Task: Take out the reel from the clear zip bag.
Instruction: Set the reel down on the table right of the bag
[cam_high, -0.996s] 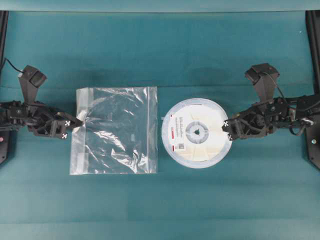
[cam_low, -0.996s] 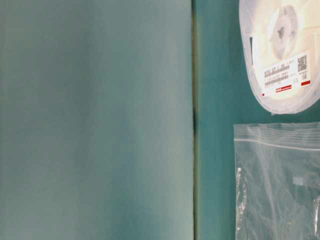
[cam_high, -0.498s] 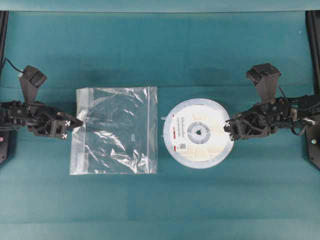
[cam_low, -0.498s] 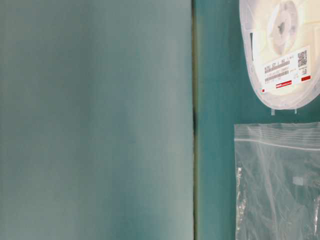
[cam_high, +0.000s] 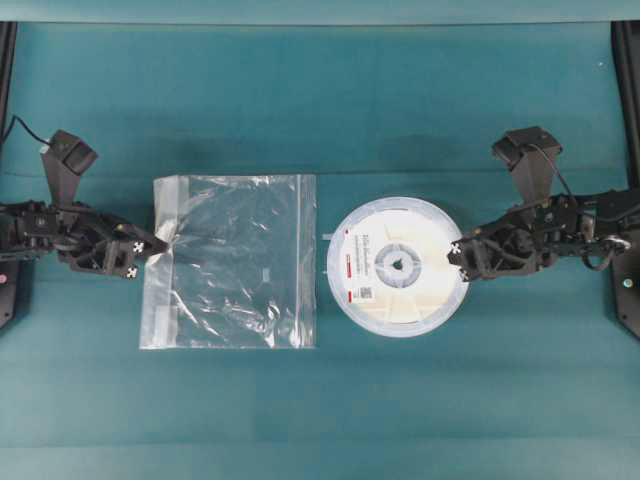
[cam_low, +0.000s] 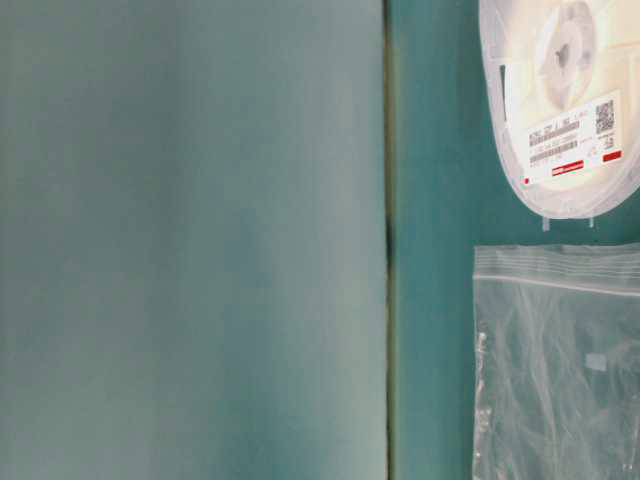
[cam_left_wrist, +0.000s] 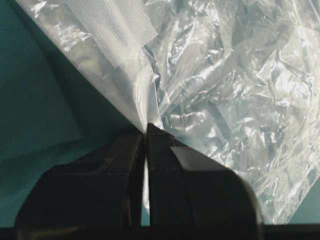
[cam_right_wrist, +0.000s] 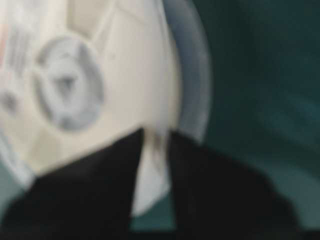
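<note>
Reel (cam_high: 396, 266) lies flat on the teal tabletop (cam_high: 320, 110), outside the clear zip bag (cam_high: 235, 262) and just right of it. Left end effector (cam_high: 136, 258) is clamped on the bag's left edge. Right end effector (cam_high: 458, 260) straddles the reel's right rim, jaws parted; grip not discernible.

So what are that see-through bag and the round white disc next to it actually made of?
The clear zip bag looks like thin, glossy plastic film: you can see the table through it, and it crinkles with bright highlights. The reel looks like rigid moulded plastic, cream-white and matt, with a translucent rim and a grey hub. Its label seems to be printed paper, though that is hard to tell.
</note>
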